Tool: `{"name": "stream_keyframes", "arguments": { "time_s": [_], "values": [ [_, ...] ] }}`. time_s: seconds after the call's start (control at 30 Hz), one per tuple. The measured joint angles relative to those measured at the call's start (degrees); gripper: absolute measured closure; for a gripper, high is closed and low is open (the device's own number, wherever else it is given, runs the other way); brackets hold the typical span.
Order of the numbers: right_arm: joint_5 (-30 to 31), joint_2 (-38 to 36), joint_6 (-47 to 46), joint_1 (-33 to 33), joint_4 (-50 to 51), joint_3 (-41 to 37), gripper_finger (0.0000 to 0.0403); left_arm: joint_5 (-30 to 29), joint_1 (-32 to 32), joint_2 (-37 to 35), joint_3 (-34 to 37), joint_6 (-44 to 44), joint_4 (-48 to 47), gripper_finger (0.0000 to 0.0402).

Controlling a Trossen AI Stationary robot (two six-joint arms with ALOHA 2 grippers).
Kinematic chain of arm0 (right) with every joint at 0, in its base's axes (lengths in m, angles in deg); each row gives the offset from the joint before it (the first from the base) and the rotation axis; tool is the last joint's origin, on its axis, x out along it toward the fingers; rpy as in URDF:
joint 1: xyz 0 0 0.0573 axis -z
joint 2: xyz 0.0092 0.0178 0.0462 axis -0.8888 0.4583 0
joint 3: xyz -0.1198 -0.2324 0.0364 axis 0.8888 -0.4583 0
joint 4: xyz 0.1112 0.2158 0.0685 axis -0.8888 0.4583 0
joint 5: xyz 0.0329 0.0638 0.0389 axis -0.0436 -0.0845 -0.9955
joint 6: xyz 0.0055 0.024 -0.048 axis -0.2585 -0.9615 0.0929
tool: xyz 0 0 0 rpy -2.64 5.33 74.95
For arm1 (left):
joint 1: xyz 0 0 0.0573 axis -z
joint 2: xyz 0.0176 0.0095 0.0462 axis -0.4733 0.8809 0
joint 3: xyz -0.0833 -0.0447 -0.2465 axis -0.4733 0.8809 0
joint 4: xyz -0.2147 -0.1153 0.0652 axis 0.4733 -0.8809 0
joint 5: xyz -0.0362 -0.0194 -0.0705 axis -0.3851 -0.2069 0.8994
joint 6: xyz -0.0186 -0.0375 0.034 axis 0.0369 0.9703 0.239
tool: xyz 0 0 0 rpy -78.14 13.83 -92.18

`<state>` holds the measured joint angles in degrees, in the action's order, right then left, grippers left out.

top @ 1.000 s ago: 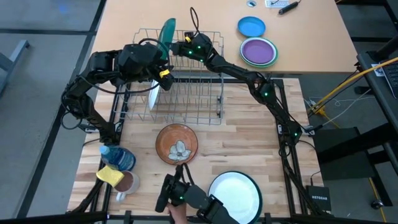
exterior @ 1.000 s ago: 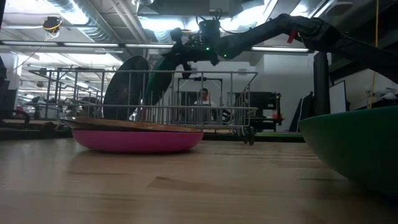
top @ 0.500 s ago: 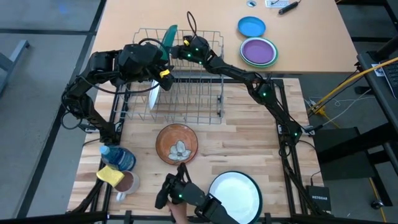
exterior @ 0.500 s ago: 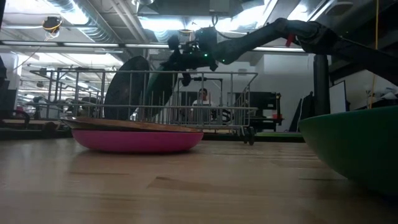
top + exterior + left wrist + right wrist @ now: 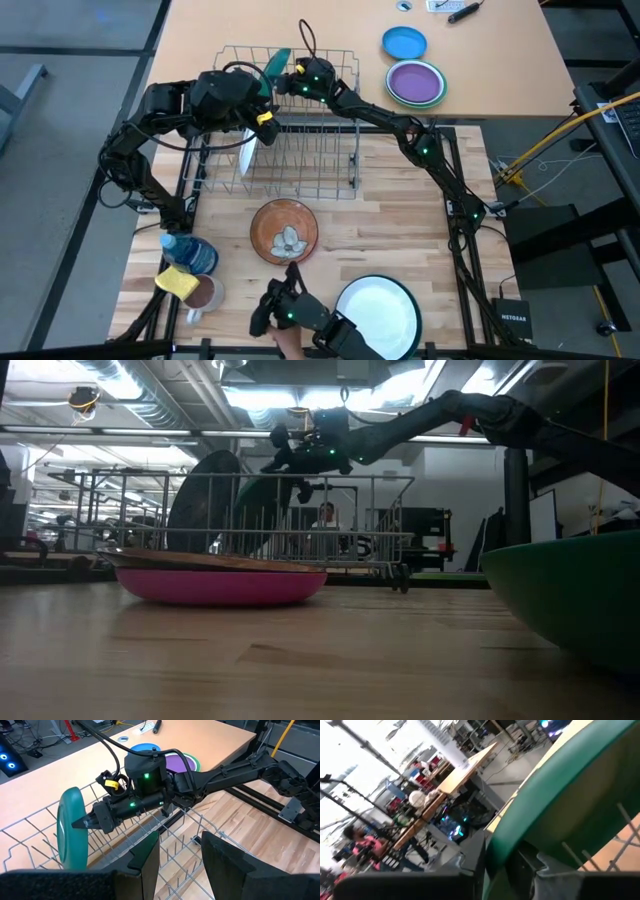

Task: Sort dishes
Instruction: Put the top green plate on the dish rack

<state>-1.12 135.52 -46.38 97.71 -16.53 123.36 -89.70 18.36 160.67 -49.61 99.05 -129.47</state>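
A green dish (image 5: 277, 62) stands on edge at the far left corner of the wire dish rack (image 5: 300, 150). My right gripper (image 5: 289, 73) is shut on it, reaching over the rack from the right; both also show in the left wrist view (image 5: 70, 830). A white plate (image 5: 247, 150) stands on edge between the rack's wires at its left side. My left gripper (image 5: 180, 855) hovers open and empty above the rack, just over that plate. A brown flower plate (image 5: 285, 230) lies on a pink bowl (image 5: 220, 586). A large white green-rimmed plate (image 5: 378, 312) sits at the near edge. My right gripper pinches the green dish's rim (image 5: 506, 842) between its two fingers, one on each face. The fingers come from the table's right, nearly level. The dish stands on edge and tilted, its lower part (image 5: 252, 520) down among the rack's wires.
A bright-blue dish (image 5: 404, 43) and a purple dish (image 5: 416, 83) sit on the far table, right of the rack. A bottle (image 5: 190, 252), yellow sponge (image 5: 176, 282) and mug (image 5: 205, 294) stand at the near left. A dark device (image 5: 290, 310) sits at the near edge.
My right gripper has gone down over the rack's far left corner with the green dish. The dish has sunk between the wires, so it shows shorter from above than before.
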Motion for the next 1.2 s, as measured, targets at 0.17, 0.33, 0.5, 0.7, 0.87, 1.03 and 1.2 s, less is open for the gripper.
{"name": "stream_keyframes", "arguments": {
  "time_s": [0.17,0.33,0.5,0.7,0.87,1.03,1.2],
  "values": [
    [-3.9,0.0,1.8,-0.1,-0.1,0.0,0.0379,0.0,0.0,0.0,0.0,0.2,0.0,0.0267],
    [-6.2,0.0,1.9,-0.2,-1.9,0.0,0.0385,0.0,0.0,0.0,0.0,0.2,0.0,0.0267],
    [-8.5,0.0,2.1,-0.5,-7.1,0.0,0.0395,0.0,0.0,0.0,0.0,0.2,0.0,0.0267],
    [-9.8,0.0,2.0,-0.8,-9.5,0.0,0.0395,0.0,0.0,0.0,0.0,0.2,0.0,0.0267],
    [-9.8,0.0,2.8,-0.7,-7.1,0.0,0.0395,0.0,0.0,0.0,0.0,0.2,0.0,0.0267],
    [-9.8,-0.1,5.4,-0.1,-4.6,0.0,0.0395,0.0,0.0,0.0,0.0,0.2,0.0,0.0267],
    [-10.6,-0.1,5.9,0.2,-4.5,0.0,0.0395,0.0,0.0,0.0,0.0,0.2,0.0,0.0267]
  ]
}}
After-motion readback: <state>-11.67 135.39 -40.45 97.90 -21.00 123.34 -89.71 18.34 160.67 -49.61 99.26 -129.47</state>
